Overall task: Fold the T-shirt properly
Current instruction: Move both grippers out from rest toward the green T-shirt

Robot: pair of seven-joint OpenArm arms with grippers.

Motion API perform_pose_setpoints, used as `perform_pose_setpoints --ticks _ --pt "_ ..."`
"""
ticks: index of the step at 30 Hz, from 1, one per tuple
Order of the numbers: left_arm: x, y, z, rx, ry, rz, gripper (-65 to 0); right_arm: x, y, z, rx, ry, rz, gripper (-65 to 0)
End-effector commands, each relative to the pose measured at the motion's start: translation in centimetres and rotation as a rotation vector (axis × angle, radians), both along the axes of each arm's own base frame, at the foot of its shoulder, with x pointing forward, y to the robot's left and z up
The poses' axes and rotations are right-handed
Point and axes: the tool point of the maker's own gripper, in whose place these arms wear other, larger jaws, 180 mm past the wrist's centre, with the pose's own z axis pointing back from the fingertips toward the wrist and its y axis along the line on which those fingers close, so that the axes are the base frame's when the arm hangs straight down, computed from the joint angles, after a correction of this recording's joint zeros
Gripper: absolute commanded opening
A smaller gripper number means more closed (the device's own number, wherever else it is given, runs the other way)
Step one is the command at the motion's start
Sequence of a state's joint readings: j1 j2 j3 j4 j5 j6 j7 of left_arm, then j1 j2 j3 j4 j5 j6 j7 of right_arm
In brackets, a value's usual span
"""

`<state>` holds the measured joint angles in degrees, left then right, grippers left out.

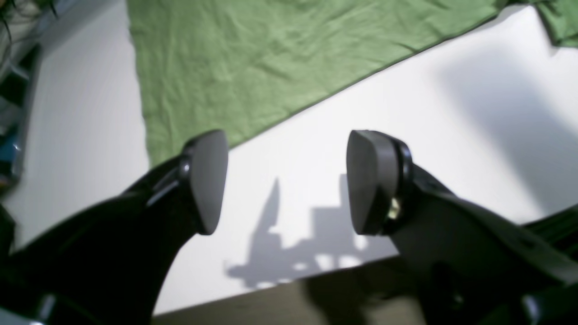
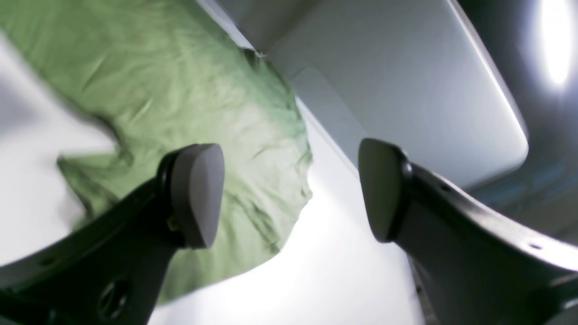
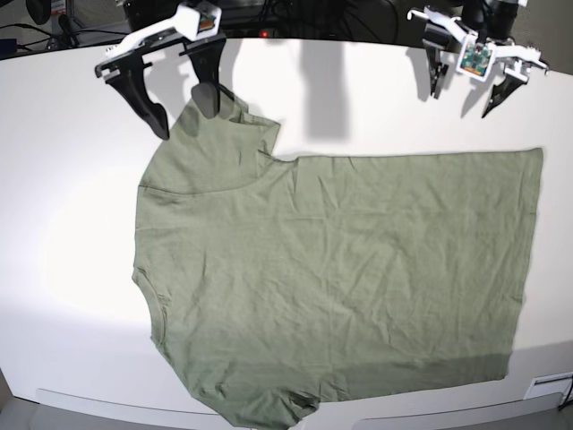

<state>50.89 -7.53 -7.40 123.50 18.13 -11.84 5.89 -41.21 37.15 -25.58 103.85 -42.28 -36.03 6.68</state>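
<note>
The green T-shirt [image 3: 340, 269] lies spread flat and wrinkled on the white table [image 3: 72, 224], collar side to the left and hem to the right. My right gripper [image 3: 183, 115] hangs open high above the far sleeve [image 3: 224, 130]. In the right wrist view that sleeve [image 2: 180, 99] shows behind the gripper [image 2: 289, 194], and nothing sits between the fingers. My left gripper [image 3: 462, 100] is open over bare table, beyond the shirt's far hem corner [image 3: 535, 154]. The left wrist view shows the cloth [image 1: 271, 58] ahead of the empty gripper [image 1: 286, 183].
The table's far edge runs just behind both grippers, with dark cables and equipment [image 3: 295, 18] beyond it. The near edge [image 3: 107, 399] lies close under the shirt's lower sleeve. A small white label [image 3: 548, 383] sits at the front right corner.
</note>
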Motion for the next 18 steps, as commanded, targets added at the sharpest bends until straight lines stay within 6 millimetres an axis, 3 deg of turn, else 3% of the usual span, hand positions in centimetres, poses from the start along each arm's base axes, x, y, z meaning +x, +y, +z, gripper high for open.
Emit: perform_pose_setpoints --ticks 1,5,9,12,15,18 --pt "0.3 -0.2 1.0 0.002 -0.041 -0.008 -24.7 0.5 -1.3 0.1 -0.066 -0.020 -0.013 -18.3" --pt "0.5 -0.1 1.2 0.056 -0.059 -0.039 -24.7 0.8 -4.7 -4.5 -0.347 0.171 0.033 -18.3" --pt "0.5 -0.1 1.2 0.088 -0.060 -0.053 -24.7 1.0 -7.4 -4.8 -0.452 0.216 0.034 -18.3" --pt "0.4 0.1 1.1 0.135 -0.058 -0.069 -24.7 1.1 -9.1 -5.3 -0.438 0.288 -0.022 -18.3" --pt "0.2 0.9 0.3 0.166 -0.004 -0.048 -24.7 -0.2 -10.0 -7.6 -0.458 0.478 -0.052 -18.3" --pt "0.3 2.6 -0.8 0.227 0.078 -0.036 -24.7 -2.3 -9.0 -9.3 -0.455 0.666 -0.013 -18.3"
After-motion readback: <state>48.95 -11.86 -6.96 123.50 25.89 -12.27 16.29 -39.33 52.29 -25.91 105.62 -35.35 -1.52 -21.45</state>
